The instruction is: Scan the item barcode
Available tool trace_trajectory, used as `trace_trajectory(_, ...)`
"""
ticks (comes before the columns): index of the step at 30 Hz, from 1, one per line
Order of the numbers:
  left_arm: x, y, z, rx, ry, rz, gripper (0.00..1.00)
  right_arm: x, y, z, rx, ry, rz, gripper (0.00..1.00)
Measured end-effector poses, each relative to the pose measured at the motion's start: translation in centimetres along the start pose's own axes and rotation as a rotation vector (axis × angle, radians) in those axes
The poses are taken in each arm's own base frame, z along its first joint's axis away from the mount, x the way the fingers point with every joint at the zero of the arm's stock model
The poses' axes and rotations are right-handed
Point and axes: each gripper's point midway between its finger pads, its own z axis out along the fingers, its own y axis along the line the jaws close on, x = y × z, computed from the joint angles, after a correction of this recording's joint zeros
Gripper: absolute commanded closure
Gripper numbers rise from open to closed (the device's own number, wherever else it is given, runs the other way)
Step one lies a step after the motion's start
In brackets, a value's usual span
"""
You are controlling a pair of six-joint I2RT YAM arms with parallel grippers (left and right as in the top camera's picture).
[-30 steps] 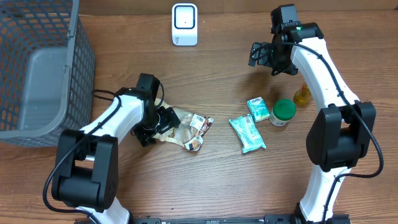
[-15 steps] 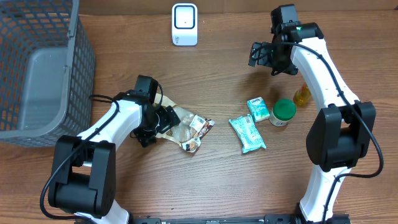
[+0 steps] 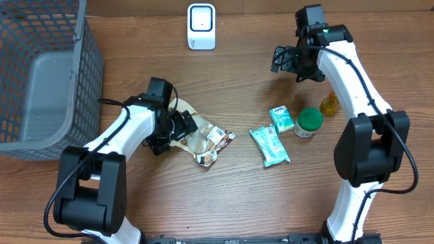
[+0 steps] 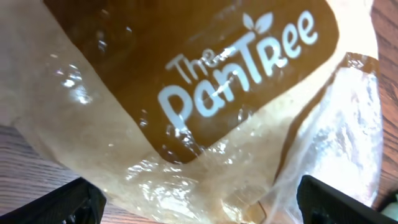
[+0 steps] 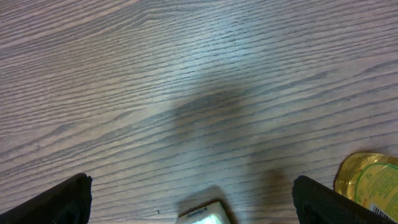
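Left of centre, the left gripper (image 3: 182,128) stands over the snack bag (image 3: 207,140), jaws spread wide, nothing clamped. Pick-up is judged the step in hand; next, close on the bag and present it to the far scanner (image 3: 201,26). Far right, the right gripper (image 3: 283,59) hangs parted, empty.

A crinkled clear plastic bag (image 4: 205,106) fills most of the frame, its brown label (image 4: 186,74) reading "The PanTree" in slanted white letters. Below the bag, the dark fingers (image 4: 68,205) sit spread wide apart. Wooden table (image 4: 22,162) shows to the bag's lower left.
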Motion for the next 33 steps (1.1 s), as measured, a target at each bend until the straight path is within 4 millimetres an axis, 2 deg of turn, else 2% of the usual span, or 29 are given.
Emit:
trace_trajectory(5,0.3,0.1,0.0,-0.005,0.012,-0.003,0.00,0.0,0.0,0.0,0.001,0.000,0.000,0.00)
trace_trajectory(11,1.1,-1.4,-0.8,0.057,0.072,0.023,0.00,0.0,0.0,0.0,0.000,0.000,0.000,0.00)
trace_trajectory(18,-0.7,-2.7,-3.2,0.047,0.018,0.081,0.00,0.0,0.0,0.0,0.001,0.000,0.000,0.00)
trace_trajectory(26,-2.0,-1.5,-3.3,-0.032,-0.055,0.102,0.00,0.0,0.0,0.0,0.000,0.000,0.000,0.00)
trace_trajectory(33,-2.6,-1.6,-2.9,-0.045,-0.082,0.129,0.00,0.0,0.0,0.0,0.001,0.001,0.000,0.00)
